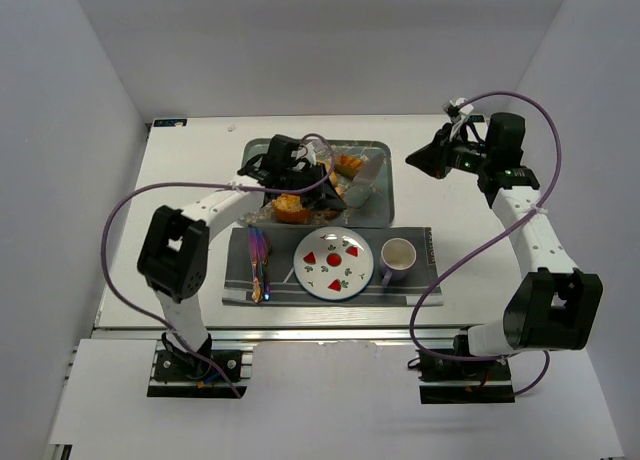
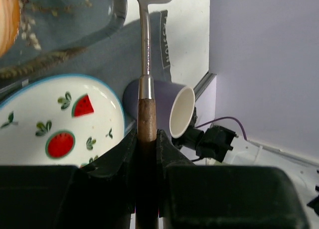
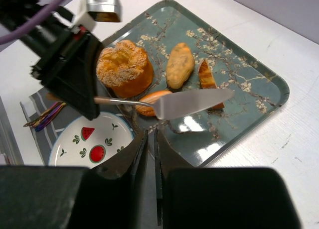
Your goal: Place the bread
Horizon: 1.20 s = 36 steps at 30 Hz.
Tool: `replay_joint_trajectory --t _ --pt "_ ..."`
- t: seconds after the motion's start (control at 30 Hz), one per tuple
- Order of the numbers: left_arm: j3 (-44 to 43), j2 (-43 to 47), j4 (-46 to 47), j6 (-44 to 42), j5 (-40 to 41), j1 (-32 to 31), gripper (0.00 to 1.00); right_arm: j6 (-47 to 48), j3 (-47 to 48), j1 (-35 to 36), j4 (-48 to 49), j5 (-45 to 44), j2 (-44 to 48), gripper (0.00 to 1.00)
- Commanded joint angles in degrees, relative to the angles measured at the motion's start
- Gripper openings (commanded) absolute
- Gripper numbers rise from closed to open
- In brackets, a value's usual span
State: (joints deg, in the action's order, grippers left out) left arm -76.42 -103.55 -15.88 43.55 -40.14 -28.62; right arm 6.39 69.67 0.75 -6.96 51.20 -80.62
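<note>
Jaws of the left gripper (image 2: 147, 139) clamp the spatula (image 3: 192, 103) by its handle, blade over the tray (image 3: 249, 74) beside the bread (image 3: 179, 64); right gripper (image 3: 148, 139) jaws almost together, empty; scooping looks in hand; next the blade must slip under the roll.

At upper centre, the left gripper (image 1: 320, 177) holds a silver-bladed spatula (image 1: 368, 178) over the blue-grey rectangular tray (image 1: 379, 212); a white watermelon-patterned plate (image 1: 334, 264) lies below.
</note>
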Motion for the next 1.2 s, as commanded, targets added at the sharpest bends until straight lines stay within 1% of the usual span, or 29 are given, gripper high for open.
replay_joint_trajectory --t 0.0,0.03,0.2,0.27,0.37,0.53,0.7,0.83,0.97,1.17 --pt "-7.8 -3.4 -4.0 -2.2 -2.7 -0.5 0.00 -0.9 -1.3 -0.1 2.4 1.5 1.8 0.16" --pt "-9.1 -4.8 -4.6 -2.1 -2.9 -0.5 0.00 -1.1 -1.5 -1.7 2.4 1.5 1.7 0.15" --pt "-18.7 -12.3 -6.3 -1.9 -1.3 -0.4 0.00 -1.1 -2.0 -2.0 2.5 2.1 1.8 0.16" --pt "-20.5 -13.2 -7.0 -2.1 0.9 0.0 0.00 -1.1 -2.0 -2.2 2.6 2.2 1.7 0.16" --pt "-22.2 -14.4 -7.0 -2.0 1.9 1.3 0.00 -1.2 -2.4 -2.5 2.6 2.3 1.6 0.16" --pt "-26.5 -16.8 -15.0 -5.9 3.7 2.4 0.00 -1.8 -2.9 -2.7 3.1 2.6 1.5 0.16" --pt "-21.6 -13.8 -17.6 -7.9 4.5 2.8 0.00 -1.9 -2.8 -3.0 3.3 2.7 1.5 0.16" --pt "-15.2 -9.6 -18.6 -9.4 5.1 2.9 0.00 -2.0 -2.9 -3.1 3.2 2.9 1.6 0.16" --pt "-11.7 -4.6 -20.3 -10.3 5.6 3.1 0.00 -2.5 -2.9 -3.2 3.4 3.3 1.6 0.16" --pt "-8.1 0.4 -21.6 -10.5 6.5 3.1 0.00 -2.8 -3.1 -3.2 3.8 3.6 1.9 0.16"
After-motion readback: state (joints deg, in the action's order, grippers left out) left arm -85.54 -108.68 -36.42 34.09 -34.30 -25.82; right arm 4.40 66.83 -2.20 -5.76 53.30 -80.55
